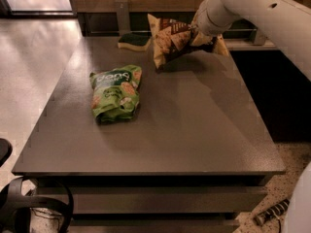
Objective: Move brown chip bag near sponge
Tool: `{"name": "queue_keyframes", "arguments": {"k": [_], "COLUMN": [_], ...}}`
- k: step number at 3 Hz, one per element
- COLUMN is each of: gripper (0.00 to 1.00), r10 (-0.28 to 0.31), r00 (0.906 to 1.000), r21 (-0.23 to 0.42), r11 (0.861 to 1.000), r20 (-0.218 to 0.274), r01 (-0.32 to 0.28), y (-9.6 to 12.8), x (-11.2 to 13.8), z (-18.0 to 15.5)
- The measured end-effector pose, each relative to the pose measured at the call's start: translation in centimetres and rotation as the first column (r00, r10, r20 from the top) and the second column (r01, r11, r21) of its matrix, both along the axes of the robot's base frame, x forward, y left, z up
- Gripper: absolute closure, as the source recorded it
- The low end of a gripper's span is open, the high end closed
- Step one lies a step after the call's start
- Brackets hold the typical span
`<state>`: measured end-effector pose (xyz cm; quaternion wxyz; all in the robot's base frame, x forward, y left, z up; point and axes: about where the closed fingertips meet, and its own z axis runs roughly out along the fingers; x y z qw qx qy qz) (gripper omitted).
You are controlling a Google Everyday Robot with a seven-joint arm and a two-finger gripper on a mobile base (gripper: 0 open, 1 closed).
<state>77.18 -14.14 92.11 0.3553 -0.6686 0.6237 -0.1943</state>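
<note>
The brown chip bag (171,40) hangs tilted just above the far part of the grey table (160,125), its lower left corner close to the surface. My gripper (200,32) comes in from the upper right and is shut on the bag's right side. The sponge (134,41), dark green over yellow, lies at the table's far edge, just left of the bag and a short gap from it.
A smaller green bag (115,92) lies flat on the left middle of the table. A dark wall ledge and upright post (121,13) run behind the table. Pale floor lies to the left; cables and a tool lie on the floor below.
</note>
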Motion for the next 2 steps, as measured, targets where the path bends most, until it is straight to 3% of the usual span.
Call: {"name": "queue_keyframes", "arguments": {"k": [1, 2], "gripper": [0.98, 0.77], "r10": [-0.016, -0.013], "r00": [0.9995, 0.9996], "r21": [0.019, 0.017], "r11": [1.0, 1.0], "r20": [0.029, 0.024], "r01": [0.015, 0.012], "y": [-0.08, 0.07], "x": [3.04, 2.89], "z": [-1.11, -1.29]}}
